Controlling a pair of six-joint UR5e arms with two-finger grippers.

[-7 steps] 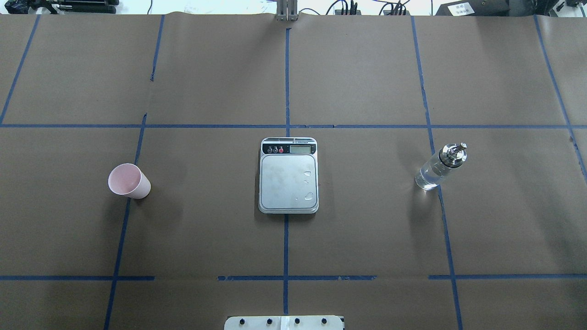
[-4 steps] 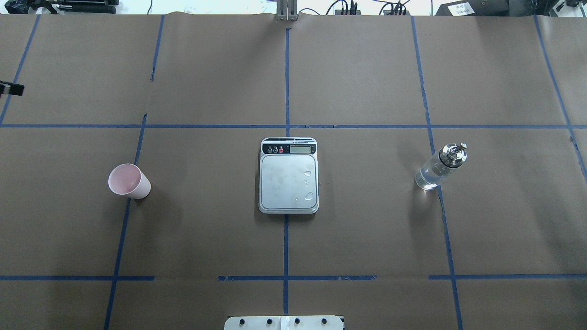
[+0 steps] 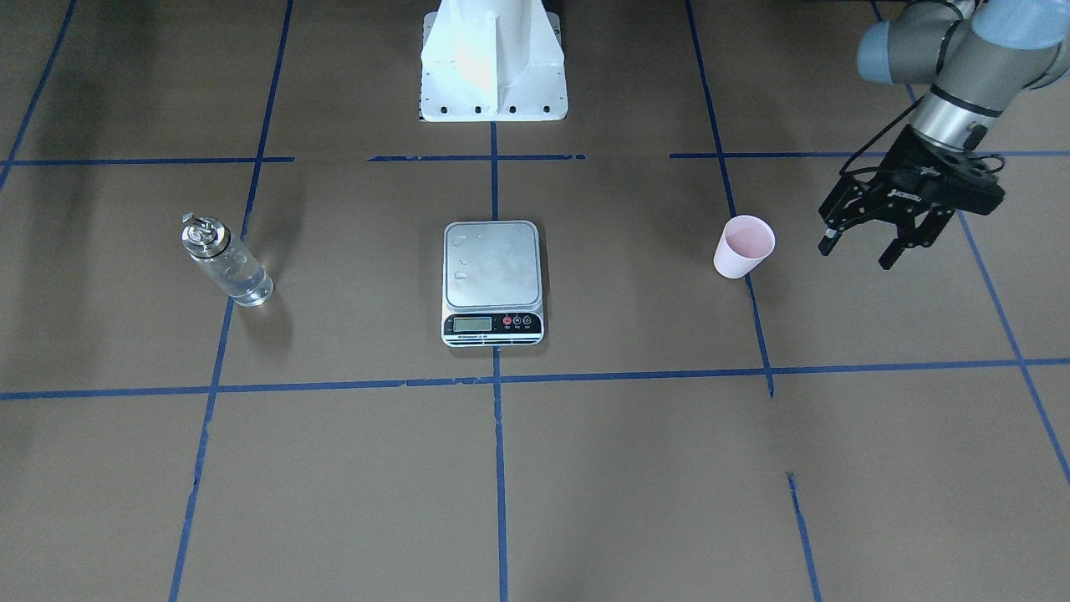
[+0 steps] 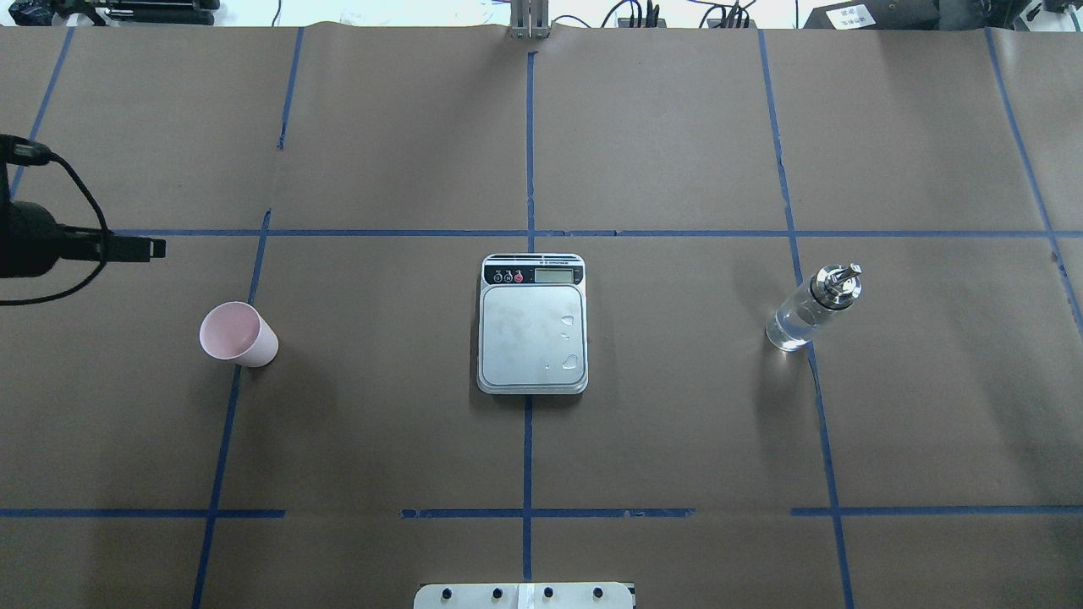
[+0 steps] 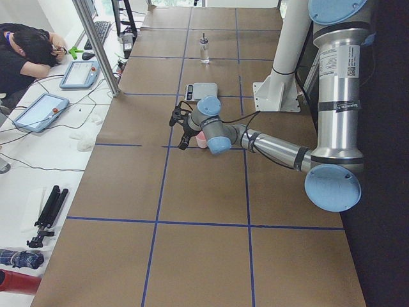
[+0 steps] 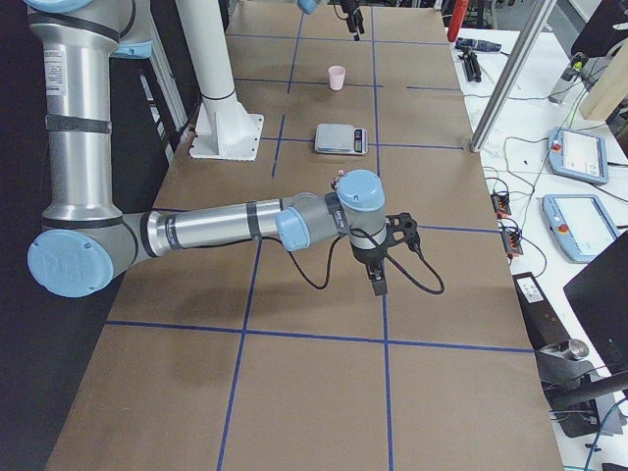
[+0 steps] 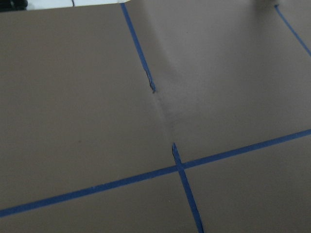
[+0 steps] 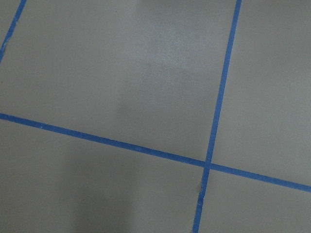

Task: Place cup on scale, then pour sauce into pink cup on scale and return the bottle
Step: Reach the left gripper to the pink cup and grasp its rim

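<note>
left gripper (image 3: 857,252), spread and empty, near a pink cup (image 3: 743,247); likely light, crushable, so pinch its sides gently.

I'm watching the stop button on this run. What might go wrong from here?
1. The left end effector hangs open beside the cup, apart from it. The cup looks light, so a sideways nudge may tip it, or a hard squeeze may crush it.
2. The scale bears drops on its platform; the cup might slide there.
3. The bottle is tall and narrow; an off-centre grasp may topple it.
</note>
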